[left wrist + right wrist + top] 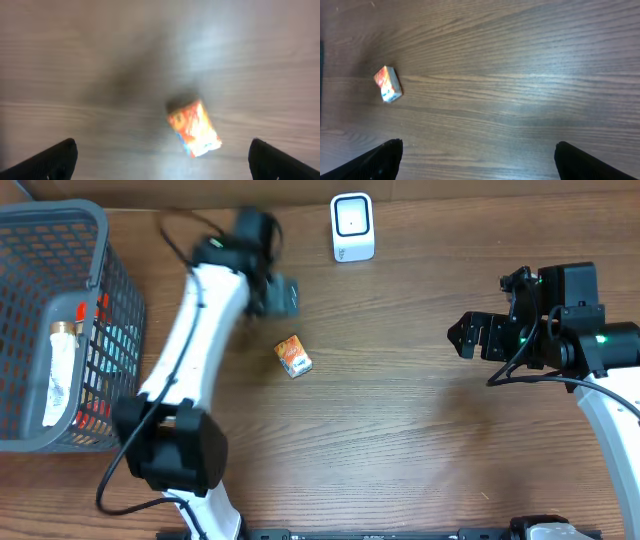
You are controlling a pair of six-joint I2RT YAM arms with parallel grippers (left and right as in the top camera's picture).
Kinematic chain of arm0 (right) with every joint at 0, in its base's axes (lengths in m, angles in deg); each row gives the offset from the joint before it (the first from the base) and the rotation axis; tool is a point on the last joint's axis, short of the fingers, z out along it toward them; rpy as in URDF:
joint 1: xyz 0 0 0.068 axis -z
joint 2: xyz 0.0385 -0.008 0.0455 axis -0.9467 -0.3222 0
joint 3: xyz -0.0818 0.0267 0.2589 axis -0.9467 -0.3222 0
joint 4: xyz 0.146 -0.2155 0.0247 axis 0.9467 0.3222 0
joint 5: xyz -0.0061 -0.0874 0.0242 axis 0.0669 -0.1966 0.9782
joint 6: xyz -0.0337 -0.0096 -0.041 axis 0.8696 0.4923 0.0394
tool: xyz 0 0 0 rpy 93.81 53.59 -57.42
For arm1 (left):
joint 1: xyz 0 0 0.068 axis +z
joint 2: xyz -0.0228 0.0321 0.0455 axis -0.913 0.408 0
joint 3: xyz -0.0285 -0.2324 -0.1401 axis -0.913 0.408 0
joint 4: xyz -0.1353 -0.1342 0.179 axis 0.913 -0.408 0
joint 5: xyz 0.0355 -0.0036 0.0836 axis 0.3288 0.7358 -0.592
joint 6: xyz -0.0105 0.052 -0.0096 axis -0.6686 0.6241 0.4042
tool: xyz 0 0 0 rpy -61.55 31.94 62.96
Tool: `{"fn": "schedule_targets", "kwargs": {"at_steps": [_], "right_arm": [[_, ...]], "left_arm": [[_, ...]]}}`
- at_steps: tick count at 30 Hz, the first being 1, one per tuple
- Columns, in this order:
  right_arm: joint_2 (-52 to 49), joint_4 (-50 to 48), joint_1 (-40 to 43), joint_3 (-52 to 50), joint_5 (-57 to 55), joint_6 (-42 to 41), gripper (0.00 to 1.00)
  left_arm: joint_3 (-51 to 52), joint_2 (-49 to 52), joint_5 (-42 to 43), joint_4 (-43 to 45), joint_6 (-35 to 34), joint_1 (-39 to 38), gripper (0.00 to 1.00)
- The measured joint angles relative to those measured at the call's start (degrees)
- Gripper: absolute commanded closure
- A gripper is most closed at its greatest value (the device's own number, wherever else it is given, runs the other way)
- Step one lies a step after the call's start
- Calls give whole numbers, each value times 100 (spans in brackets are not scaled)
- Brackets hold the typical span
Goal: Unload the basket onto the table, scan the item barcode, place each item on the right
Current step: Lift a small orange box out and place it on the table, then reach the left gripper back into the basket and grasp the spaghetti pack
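Left wrist camera: I see my left gripper [162,164] with its fingers [55,160] spread wide, one black tip in each bottom corner and nothing between them. A small orange box [194,129] lies tilted on the wooden table [60,55], just beyond the tips, slightly right of centre and touching neither. The frame is blurred, so I can't read the box print. A dark shadow [125,85] sits up-left of the box.

The small box [293,357] lies on the table [400,430], basket [122,310] left, scanner [352,227] behind
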Motion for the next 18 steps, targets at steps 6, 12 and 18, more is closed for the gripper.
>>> {"fn": "schedule_targets", "kwargs": {"at_steps": [6, 12, 18], "right_arm": [[0, 66, 0, 0, 4, 0, 0], [0, 98, 0, 0, 2, 2, 0], [-4, 136, 0, 0, 2, 0, 0]], "left_arm": [[-3412, -326, -188, -1268, -33, 1696, 6], [-3569, -446, -291, -1639, -203, 3504, 5], [-1971, -310, -286, -741, -153, 4378, 7]]}}
